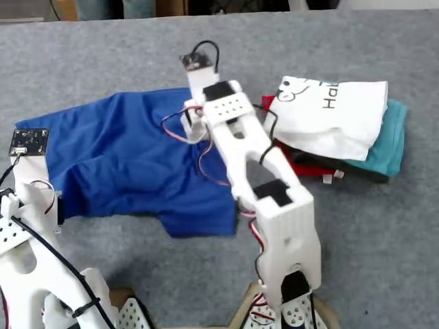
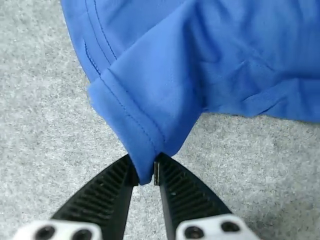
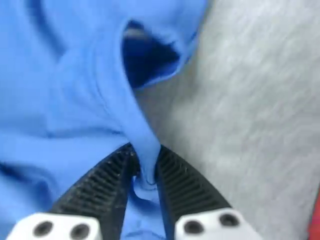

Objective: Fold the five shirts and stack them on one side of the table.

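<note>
Blue shirt (image 1: pixel 130 157) lies spread left of desk (image 1: pixel 384 240) centre, left tool (image 2: pixel 145 172) clenched on its left hem, right tool (image 3: pixel 145 170) clenched on its far-right edge, evidently held for folding before joining the stack (image 1: pixel 336 123) at right.

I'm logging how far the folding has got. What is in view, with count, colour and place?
blue shirt: one, blue, spread unfolded across the table's middle.
white shirt: one, white with black print, folded, on top of the pile at the high view's right.
teal shirt: one, teal, under the white shirt.
red shirt: one, red, lower in the pile, edge showing.
dark layer: one, black, in the pile; cannot tell what it is.
table: one, grey.
left gripper: one, black, shut on a folded edge of the blue shirt.
right gripper: one, black, shut on bunched blue shirt fabric.
</note>
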Available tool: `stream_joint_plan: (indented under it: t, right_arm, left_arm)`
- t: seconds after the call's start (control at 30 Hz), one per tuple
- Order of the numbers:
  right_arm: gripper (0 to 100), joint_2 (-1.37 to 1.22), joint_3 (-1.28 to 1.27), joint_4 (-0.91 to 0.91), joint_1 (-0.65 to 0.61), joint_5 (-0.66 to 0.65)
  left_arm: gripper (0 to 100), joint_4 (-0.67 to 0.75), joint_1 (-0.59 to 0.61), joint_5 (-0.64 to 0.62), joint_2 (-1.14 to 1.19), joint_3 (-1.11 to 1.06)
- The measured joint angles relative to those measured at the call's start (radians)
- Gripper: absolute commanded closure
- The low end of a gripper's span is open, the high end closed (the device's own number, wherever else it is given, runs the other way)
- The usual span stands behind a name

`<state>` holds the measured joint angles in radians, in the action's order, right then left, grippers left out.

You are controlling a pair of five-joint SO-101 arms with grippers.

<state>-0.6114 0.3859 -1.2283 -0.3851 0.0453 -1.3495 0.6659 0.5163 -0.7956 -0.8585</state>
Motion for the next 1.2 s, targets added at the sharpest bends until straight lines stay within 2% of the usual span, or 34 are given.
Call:
stream_joint_plan:
  t: [0.1,0.2,0.3,0.37,0.6,0.7,0.8,0.9,1.1,1.2]
  right_arm:
    - [90.6,-0.081,0.091,0.080,0.025,0.000]
    - [72.0,-0.127,0.169,0.089,0.032,0.000]
    - [56.8,-0.132,0.247,0.012,0.034,0.002]
    - [53.4,-0.133,0.299,-0.052,0.034,0.000]
    - [67.1,-0.133,0.529,-0.365,0.035,0.000]
    - [81.1,-0.133,0.628,-0.488,0.035,0.000]
    - [94.6,-0.123,0.620,-0.522,0.046,0.014]
    - [93.3,-0.037,0.480,-0.529,0.057,0.012]
    - [79.6,0.262,-0.008,-0.512,0.044,0.080]
    - [79.7,0.388,-0.264,-0.470,0.043,0.110]
  left_arm:
    - [97,0.000,0.000,-0.003,0.000,0.000]
    - [97,0.000,0.000,-0.006,0.000,0.000]
    - [97,0.000,0.000,-0.006,0.000,0.000]
    - [97,0.000,0.000,-0.006,0.000,0.000]
    - [97,0.000,0.000,-0.006,0.000,0.000]
    - [97,0.000,0.000,-0.006,0.000,0.000]
    - [97,0.005,0.000,-0.006,0.000,0.003]
    - [97,0.006,0.000,-0.006,0.000,0.006]
    - [97,0.006,0.000,-0.006,0.000,0.006]
    - [97,0.006,0.000,-0.006,0.000,0.006]
